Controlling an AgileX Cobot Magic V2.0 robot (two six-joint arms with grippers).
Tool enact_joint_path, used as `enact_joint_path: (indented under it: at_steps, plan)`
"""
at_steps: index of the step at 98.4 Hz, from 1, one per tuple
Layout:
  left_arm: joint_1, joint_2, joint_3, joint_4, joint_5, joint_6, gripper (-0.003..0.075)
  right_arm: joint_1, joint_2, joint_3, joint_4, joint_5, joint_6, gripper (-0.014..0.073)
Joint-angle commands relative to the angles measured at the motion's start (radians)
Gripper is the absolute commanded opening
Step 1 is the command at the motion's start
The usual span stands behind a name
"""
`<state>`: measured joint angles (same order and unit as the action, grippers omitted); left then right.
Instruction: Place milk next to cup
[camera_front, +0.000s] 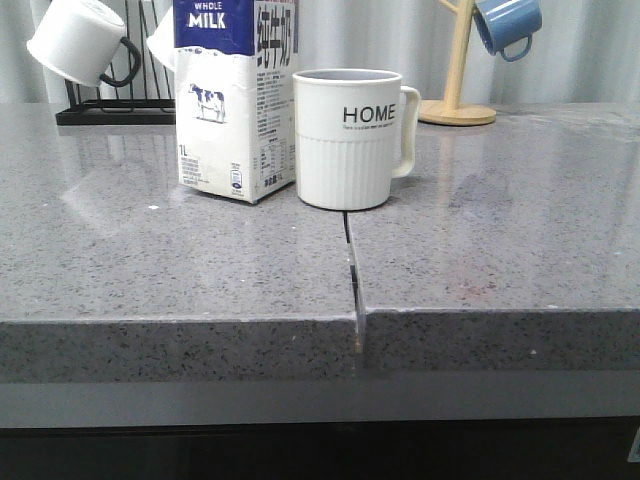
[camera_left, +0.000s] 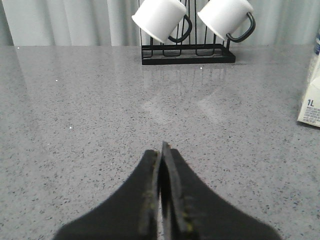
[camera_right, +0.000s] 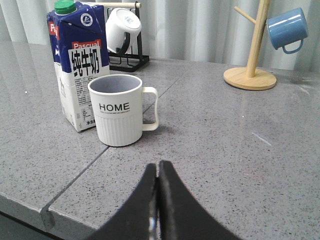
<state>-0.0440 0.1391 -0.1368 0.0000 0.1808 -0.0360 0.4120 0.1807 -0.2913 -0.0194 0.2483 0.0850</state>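
The milk (camera_front: 235, 100), a tall white carton with a dark blue top and a cow picture, stands upright on the grey counter, right beside the cup's left side. The cup (camera_front: 350, 138) is a white ribbed mug with "HOME" lettering, its handle pointing right. Both show in the right wrist view, the milk (camera_right: 80, 70) behind and beside the cup (camera_right: 119, 110). A corner of the milk (camera_left: 311, 100) shows in the left wrist view. My left gripper (camera_left: 161, 150) is shut and empty over bare counter. My right gripper (camera_right: 158, 167) is shut and empty, short of the cup. Neither gripper shows in the front view.
A black rack (camera_front: 110, 108) with white black-handled mugs (camera_front: 75, 40) stands at the back left. A wooden mug tree (camera_front: 458, 100) holding a blue mug (camera_front: 508, 25) stands at the back right. A seam (camera_front: 352, 270) splits the counter, whose front edge (camera_front: 320, 320) is near.
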Motion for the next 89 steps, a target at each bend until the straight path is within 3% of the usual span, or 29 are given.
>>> enact_joint_path:
  at_steps: [1, 29, 33, 89]
  plan:
    - [0.005, -0.027, 0.012, -0.008, -0.103, -0.008, -0.0021, 0.002, 0.007, -0.025, 0.003, -0.079, -0.006, -0.0068]
    - [0.005, -0.169, 0.184, -0.014, -0.217, -0.008, -0.0021, 0.002, 0.007, -0.025, 0.003, -0.079, -0.006, -0.0068]
    - [0.005, -0.177, 0.178, -0.014, -0.170, -0.008, -0.0021, 0.002, 0.007, -0.025, 0.003, -0.079, -0.006, -0.0068]
    - [0.005, -0.177, 0.180, -0.014, -0.170, -0.008, -0.0021, 0.002, 0.007, -0.025, 0.003, -0.079, -0.006, -0.0068]
